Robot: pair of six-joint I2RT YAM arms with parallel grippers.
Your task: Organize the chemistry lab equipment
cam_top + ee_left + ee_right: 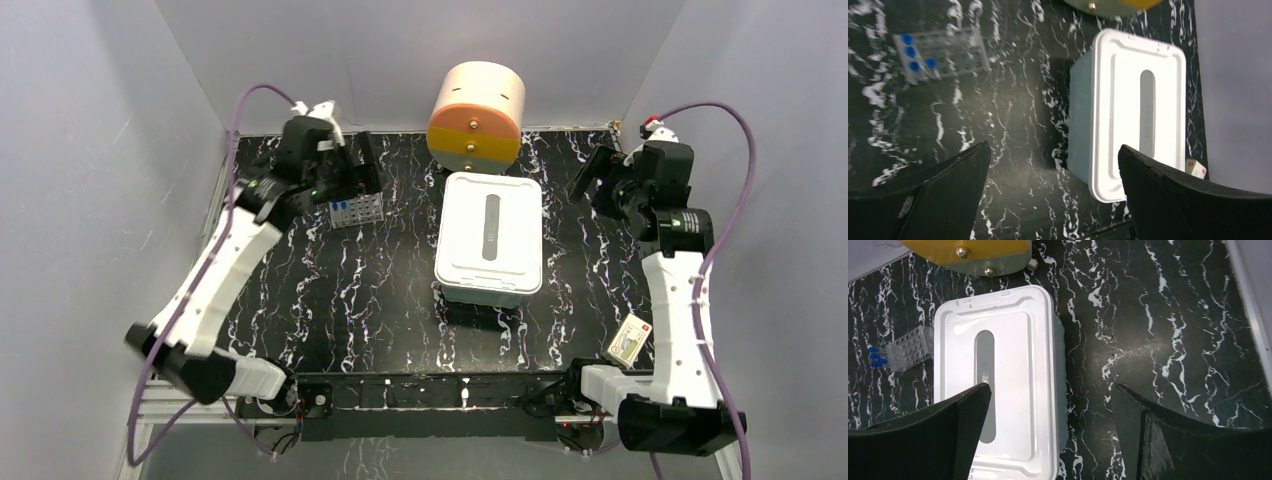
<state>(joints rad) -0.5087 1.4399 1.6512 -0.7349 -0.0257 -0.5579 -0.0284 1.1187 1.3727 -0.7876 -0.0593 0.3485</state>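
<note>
A clear grid tube rack [357, 208] with several blue-capped tubes [912, 51] stands at the back left of the black marble table. It also shows in the left wrist view [945, 52] and the right wrist view [909, 348]. My left gripper [355, 170] is open and empty, raised just behind the rack; in its own view [1053, 150] table and part of the white lidded box lie between the fingers. My right gripper [593, 180] is open and empty, raised at the back right; it also shows in its own view [1050, 390]. Funnel, scissors, brush, tubing and bag are out of view.
A white lidded box [490, 238] with a grey slot handle sits mid-table, also in the wrist views [1138, 105] [998, 370]. The cream-and-orange round drawer unit [477, 115] stands behind it. A small card box [630, 341] lies at the front right. Grey walls enclose the table.
</note>
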